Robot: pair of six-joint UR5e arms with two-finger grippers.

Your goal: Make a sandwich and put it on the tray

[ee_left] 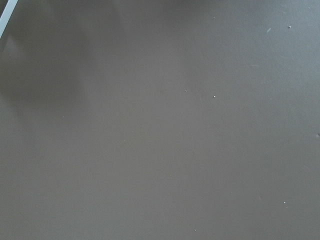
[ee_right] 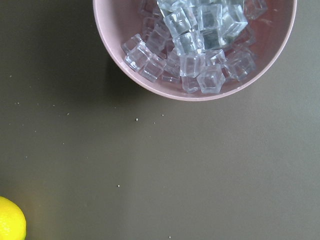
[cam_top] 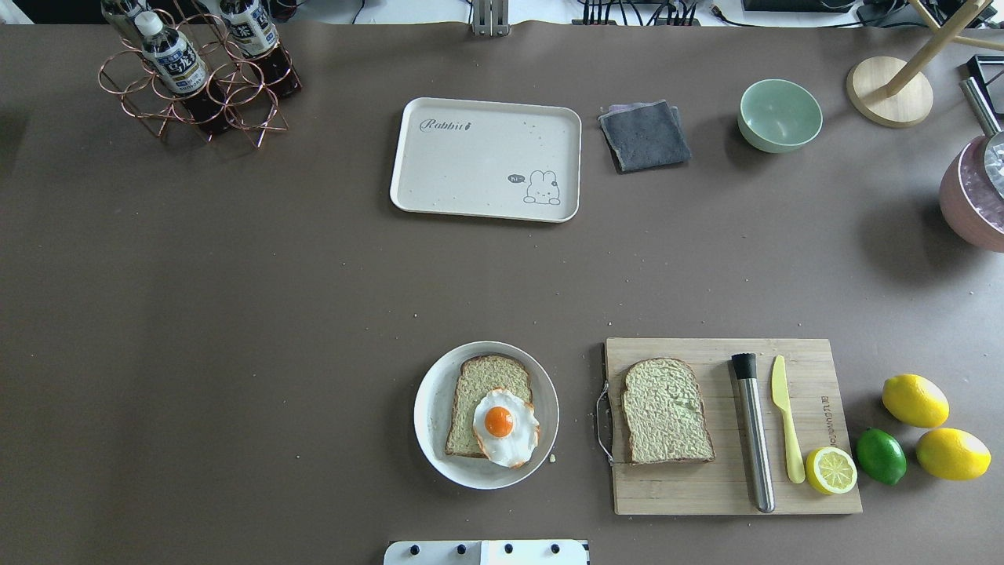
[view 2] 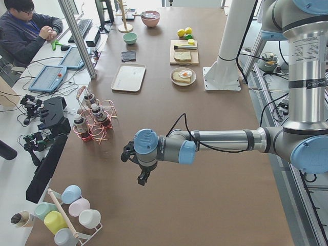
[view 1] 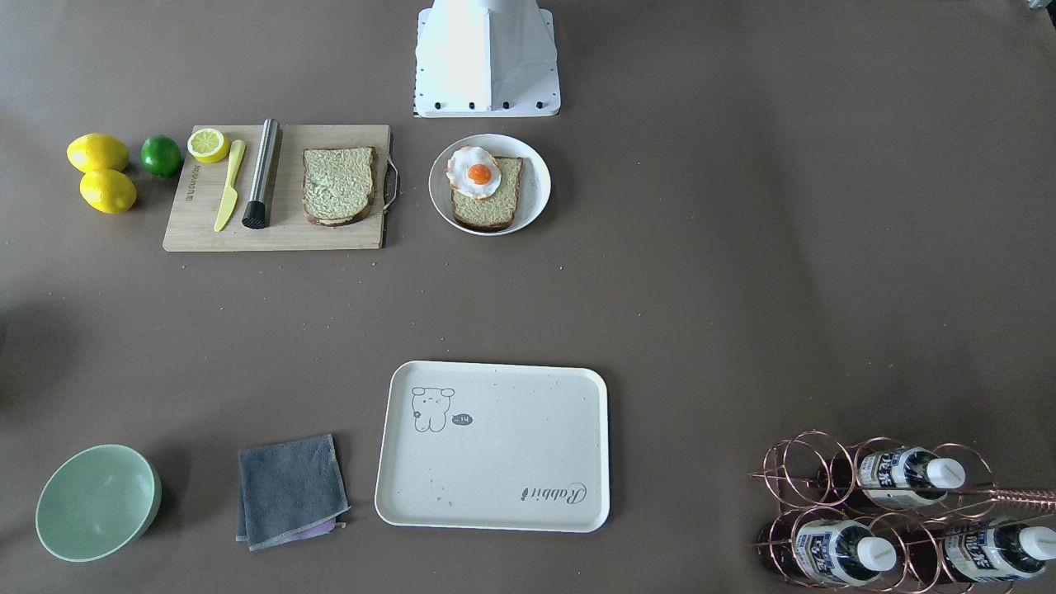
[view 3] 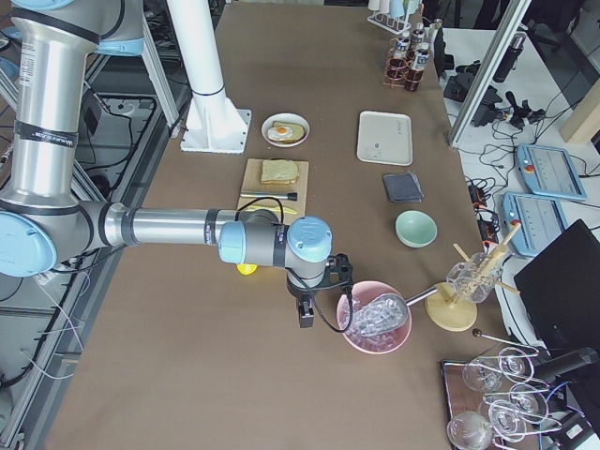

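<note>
One toast slice [cam_top: 488, 375] lies on a round white plate [cam_top: 427, 408] with the fried egg [cam_top: 504, 426] on top of it. The second toast slice [cam_top: 665, 410] lies bare on the wooden cutting board [cam_top: 706, 486]. The cream tray [cam_top: 478, 157] sits at the far side of the table with nothing on it. My left gripper [view 2: 142, 177] hangs over bare table far to the left, beyond the bottle rack. My right gripper [view 3: 307, 314] hangs by the pink ice bowl [view 3: 375, 323], far to the right. Whether either is open or shut cannot be told.
On the board lie a steel muddler [cam_top: 753, 431], a yellow knife [cam_top: 784, 416] and a half lemon [cam_top: 831, 469]. Two lemons [cam_top: 914, 400] and a lime [cam_top: 880, 455] sit beside it. A grey cloth [cam_top: 645, 135], green bowl [cam_top: 780, 114] and bottle rack [cam_top: 196, 74] stand at the far side.
</note>
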